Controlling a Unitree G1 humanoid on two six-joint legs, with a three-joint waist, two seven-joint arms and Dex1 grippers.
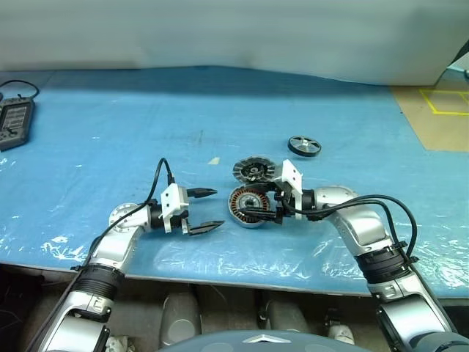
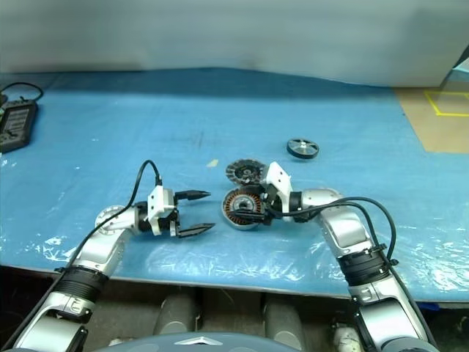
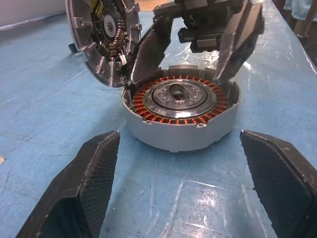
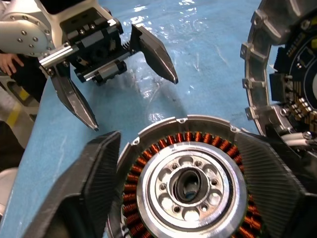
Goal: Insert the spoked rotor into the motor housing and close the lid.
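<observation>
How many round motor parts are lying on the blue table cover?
3: the motor housing near the front edge, between the right end effector's fingers; the lid just behind it, touching or nearly so; the spoked rotor farther back to the right, alone. None seems hidden.

lid cut off, handset cropped
</observation>
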